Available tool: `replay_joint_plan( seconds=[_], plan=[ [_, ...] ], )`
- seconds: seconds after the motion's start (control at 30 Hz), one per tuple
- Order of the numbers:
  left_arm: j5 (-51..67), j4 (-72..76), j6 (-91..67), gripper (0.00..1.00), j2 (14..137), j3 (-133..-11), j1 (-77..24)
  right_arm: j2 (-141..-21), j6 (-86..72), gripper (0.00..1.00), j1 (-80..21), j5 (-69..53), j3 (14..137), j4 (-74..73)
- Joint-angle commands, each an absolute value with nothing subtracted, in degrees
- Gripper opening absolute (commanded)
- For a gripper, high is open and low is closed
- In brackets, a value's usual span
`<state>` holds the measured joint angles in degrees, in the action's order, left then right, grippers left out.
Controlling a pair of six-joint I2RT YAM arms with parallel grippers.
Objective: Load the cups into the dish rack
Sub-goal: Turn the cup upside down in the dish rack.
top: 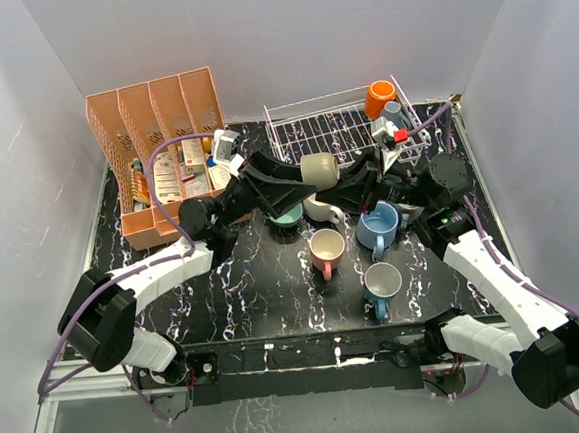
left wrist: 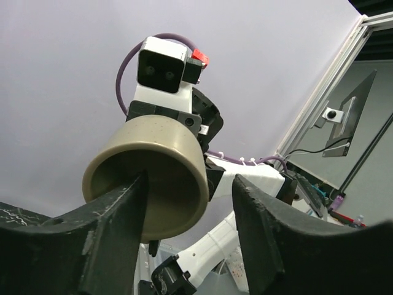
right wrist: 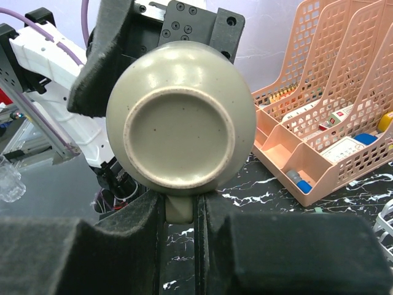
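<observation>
An olive mug (top: 318, 169) hangs on its side in mid-air between both arms, in front of the white wire dish rack (top: 328, 128). My right gripper (right wrist: 181, 246) is shut on the mug's handle (right wrist: 181, 209), and the mug's base (right wrist: 181, 129) faces its camera. My left gripper (left wrist: 190, 239) is open. One of its fingers (left wrist: 116, 233) crosses the mug's mouth (left wrist: 150, 184) and the other stands well clear of the wall. An orange mug (top: 378, 97) sits in the rack's far right corner. Teal (top: 287, 215), cream (top: 321, 209), pink (top: 327, 246) and two blue mugs (top: 378, 225) (top: 382, 281) stand on the table.
The salmon-pink slotted organizer (top: 153, 137), filled with small items, stands at the back left and also shows as the organizer (right wrist: 325, 123) in the right wrist view. The black marbled table top (top: 255, 289) is walled in by white panels on three sides.
</observation>
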<state>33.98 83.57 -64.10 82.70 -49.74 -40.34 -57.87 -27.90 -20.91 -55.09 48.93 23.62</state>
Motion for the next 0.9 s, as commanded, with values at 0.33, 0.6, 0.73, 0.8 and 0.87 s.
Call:
replay_joint_plan(
  seconds=[0.33, 0.6, 0.73, 0.8, 0.87],
  plan=[
    [28.7, 79.3, -56.7, 0.75, 72.3, -45.8, -40.4, -56.1, -22.7, 0.08, -20.0, -57.0, 49.4, 24.3],
    [25.9, 73.2, -53.7, 0.87, 68.3, -43.7, -40.4, -55.6, -20.0, 0.08, -19.3, -58.2, 49.8, 22.0],
    [25.0, 70.0, -51.8, 0.91, 66.2, -43.0, -40.3, -55.5, -18.9, 0.08, -19.0, -58.3, 49.8, 21.3],
    [24.4, 67.9, -50.7, 0.92, 65.0, -42.6, -40.3, -55.5, -18.4, 0.08, -18.9, -58.4, 49.9, 21.0],
    [23.7, 65.6, -49.6, 0.93, 63.9, -42.3, -40.3, -55.5, -17.7, 0.08, -18.8, -58.5, 50.0, 20.5]
  ],
)
